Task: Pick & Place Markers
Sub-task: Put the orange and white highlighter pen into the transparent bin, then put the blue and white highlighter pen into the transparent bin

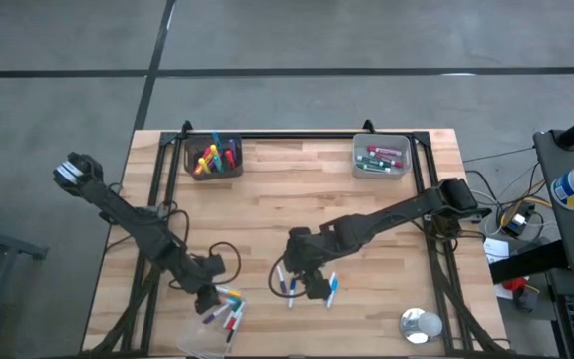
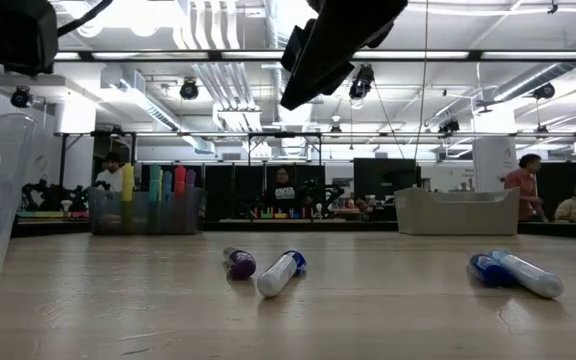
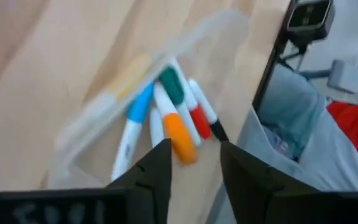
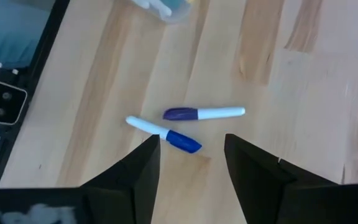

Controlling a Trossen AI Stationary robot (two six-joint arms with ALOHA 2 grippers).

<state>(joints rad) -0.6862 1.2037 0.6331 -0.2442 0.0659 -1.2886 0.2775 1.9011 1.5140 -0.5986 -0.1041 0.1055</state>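
While markers (image 1: 289, 284) lie loose, bins (image 1: 380, 157) sit apart.

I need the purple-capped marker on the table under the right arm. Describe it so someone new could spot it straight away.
Start at the wooden table and find the right gripper, jaws open, near the middle of the front half. Below it lie a few loose white-barrelled markers. The purple-capped marker is the only one with a dark purple cap; the blue-capped marker beside it, not touching, has a bright blue one.
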